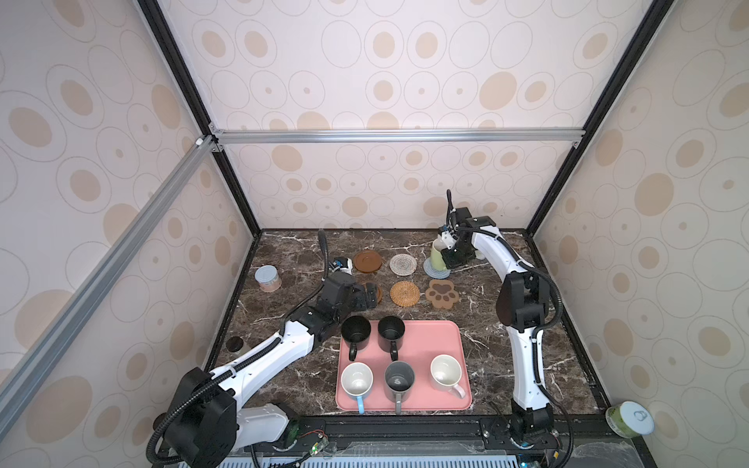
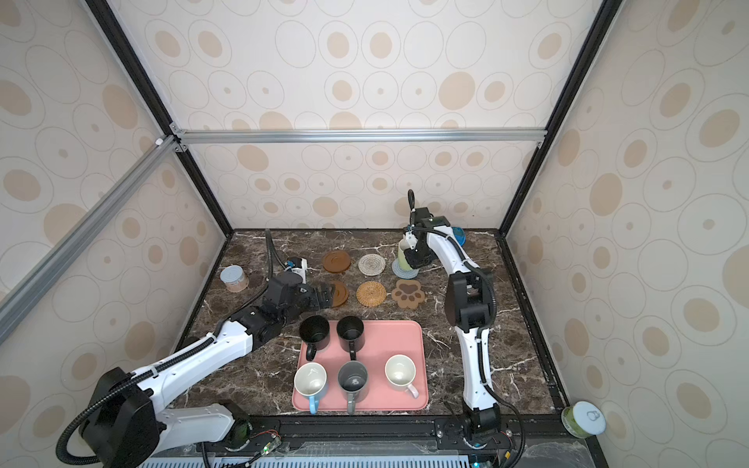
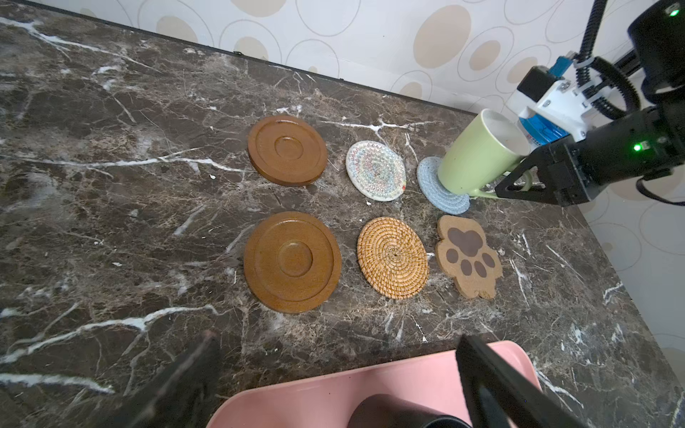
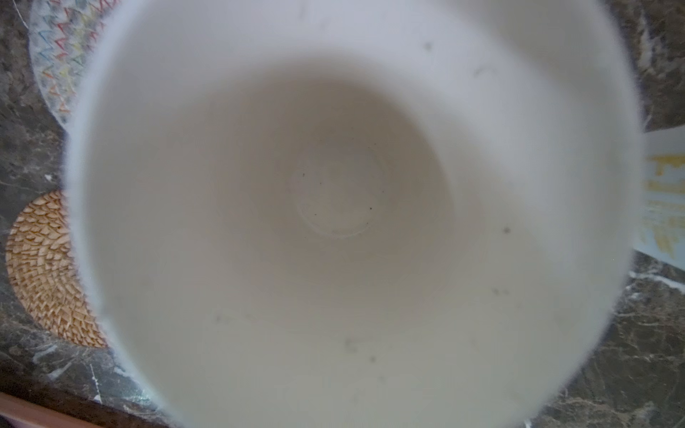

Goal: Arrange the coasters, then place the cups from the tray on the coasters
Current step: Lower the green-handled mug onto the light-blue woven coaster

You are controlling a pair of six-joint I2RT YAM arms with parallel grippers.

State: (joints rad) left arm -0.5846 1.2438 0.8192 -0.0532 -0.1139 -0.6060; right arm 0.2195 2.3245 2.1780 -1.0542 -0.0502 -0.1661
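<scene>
**Green mug meets its mat:** my right gripper (image 3: 519, 184) is clamped on the handle of the light green mug (image 3: 478, 159), at the grey-blue woven coaster (image 3: 439, 192) on the far right of the back row.

The mug looks like glazed ceramic: rigid, weighty for its size, slick and easily chipped. I judge the handle loop the surest hold, though the body leans when hung from there. Here it appears tilted, base edge on the mat, and I cannot tell whether it sits flat. My left gripper (image 2: 325, 297) hangs empty with jaws spread wide by the nearer brown disc (image 3: 293, 261). It is just off the far edge of the pink tray (image 1: 437, 340), where five cups wait: a black mug (image 1: 356, 331), a second black mug (image 1: 391, 329), a light blue mug (image 1: 356, 379), a dark grey mug (image 1: 399, 379) and a pale pink mug (image 1: 446, 372). No brand or writing shows on the green mug. A white-and-yellow label (image 4: 663, 192) at the edge of the right wrist view is too blurred to read.
</scene>
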